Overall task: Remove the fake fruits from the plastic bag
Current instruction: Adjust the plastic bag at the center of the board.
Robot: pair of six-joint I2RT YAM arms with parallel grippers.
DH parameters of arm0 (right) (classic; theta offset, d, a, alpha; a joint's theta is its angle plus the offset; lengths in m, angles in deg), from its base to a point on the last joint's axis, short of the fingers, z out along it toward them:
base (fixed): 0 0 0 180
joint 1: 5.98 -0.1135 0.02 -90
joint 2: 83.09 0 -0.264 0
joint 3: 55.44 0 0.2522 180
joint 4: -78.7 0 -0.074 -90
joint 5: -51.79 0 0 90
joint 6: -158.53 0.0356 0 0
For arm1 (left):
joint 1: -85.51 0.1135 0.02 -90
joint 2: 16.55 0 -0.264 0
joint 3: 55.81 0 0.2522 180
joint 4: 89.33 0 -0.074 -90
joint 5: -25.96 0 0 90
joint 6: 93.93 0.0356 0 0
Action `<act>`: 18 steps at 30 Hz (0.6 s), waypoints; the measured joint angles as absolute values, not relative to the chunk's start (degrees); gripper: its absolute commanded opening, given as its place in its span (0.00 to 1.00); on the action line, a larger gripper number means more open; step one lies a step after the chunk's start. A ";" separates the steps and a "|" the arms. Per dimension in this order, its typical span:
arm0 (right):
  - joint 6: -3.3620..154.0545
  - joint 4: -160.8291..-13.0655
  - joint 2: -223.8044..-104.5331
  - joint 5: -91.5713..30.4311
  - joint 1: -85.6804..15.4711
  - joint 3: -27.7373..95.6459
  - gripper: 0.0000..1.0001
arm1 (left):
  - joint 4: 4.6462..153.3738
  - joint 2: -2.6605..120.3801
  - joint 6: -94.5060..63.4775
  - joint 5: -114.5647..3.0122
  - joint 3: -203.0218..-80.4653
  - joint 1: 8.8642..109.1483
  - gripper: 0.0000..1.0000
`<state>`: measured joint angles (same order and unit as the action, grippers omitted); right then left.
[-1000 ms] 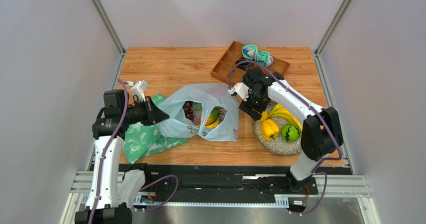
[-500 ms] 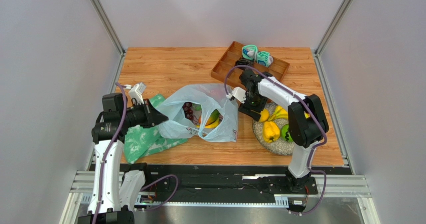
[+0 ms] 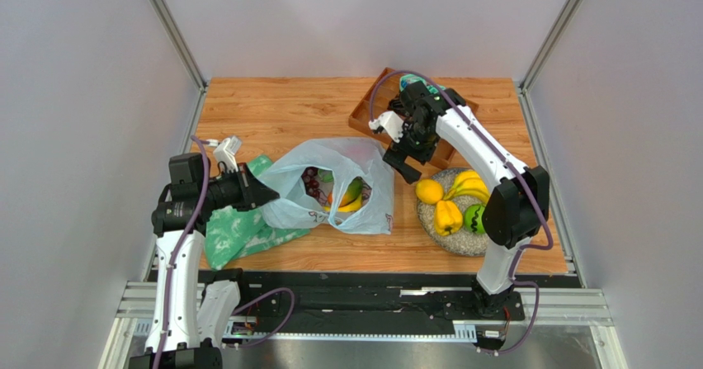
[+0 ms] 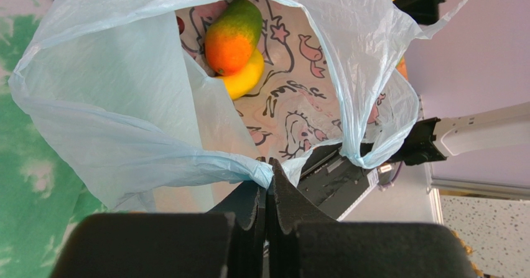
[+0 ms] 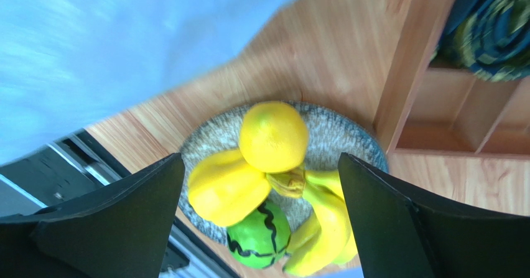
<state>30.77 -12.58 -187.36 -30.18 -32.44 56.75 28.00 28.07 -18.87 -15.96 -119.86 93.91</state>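
The pale-blue plastic bag (image 3: 334, 187) lies open at the table's middle. My left gripper (image 3: 268, 194) is shut on its left rim (image 4: 269, 172), holding the mouth up. Inside the bag lie a mango (image 4: 233, 35) on top of a yellow fruit (image 4: 246, 79), with purple grapes (image 3: 313, 183) beside them. On the speckled plate (image 3: 462, 245) rest a round yellow-orange fruit (image 5: 274, 136), a yellow pepper (image 5: 227, 188), a green fruit (image 5: 258, 234) and a banana bunch (image 5: 326, 222). My right gripper (image 3: 402, 156) hangs open and empty above the plate's far-left edge (image 5: 260, 160).
A wooden divided tray (image 3: 371, 109) with rolled cloths (image 3: 425, 88) stands at the back, just behind the right gripper. A green-and-white cloth (image 3: 235, 233) lies under the bag's left side. Grey walls close in both sides.
The right gripper opened wide, left the round yellow-orange fruit on the plate, and rose back toward the tray. The left gripper and the bag kept still.
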 measured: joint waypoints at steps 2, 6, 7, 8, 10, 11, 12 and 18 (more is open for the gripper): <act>31.74 -12.21 -186.61 -27.03 -32.44 59.88 1.00 | 28.00 28.10 -18.81 -15.57 -119.86 93.91 0.00; 36.28 -16.61 -180.03 -19.69 -34.07 62.65 1.00 | 28.05 27.90 -18.85 -13.73 -119.77 93.91 0.00; 37.94 -19.34 -177.50 -18.53 -35.39 62.44 1.00 | 28.07 27.79 -18.85 -13.19 -119.64 93.91 0.00; 39.76 -22.49 -175.03 -17.52 -37.31 62.22 0.98 | 28.09 27.59 -18.87 -12.51 -119.40 93.91 0.00; 42.10 -28.08 -171.93 -16.41 -42.75 62.52 0.89 | 28.07 27.11 -19.05 -11.22 -118.74 93.91 0.00; 42.66 -29.94 -171.44 -15.95 -45.51 63.29 0.76 | 28.05 26.92 -19.11 -10.72 -118.46 93.91 0.00; 43.34 -31.56 -171.95 -15.56 -49.07 64.82 0.70 | 28.05 26.65 -19.22 -10.37 -118.22 93.91 0.00; 51.36 -38.22 -183.07 -15.34 -59.93 68.64 0.42 | 27.67 24.62 -19.73 -8.99 -117.95 94.98 0.00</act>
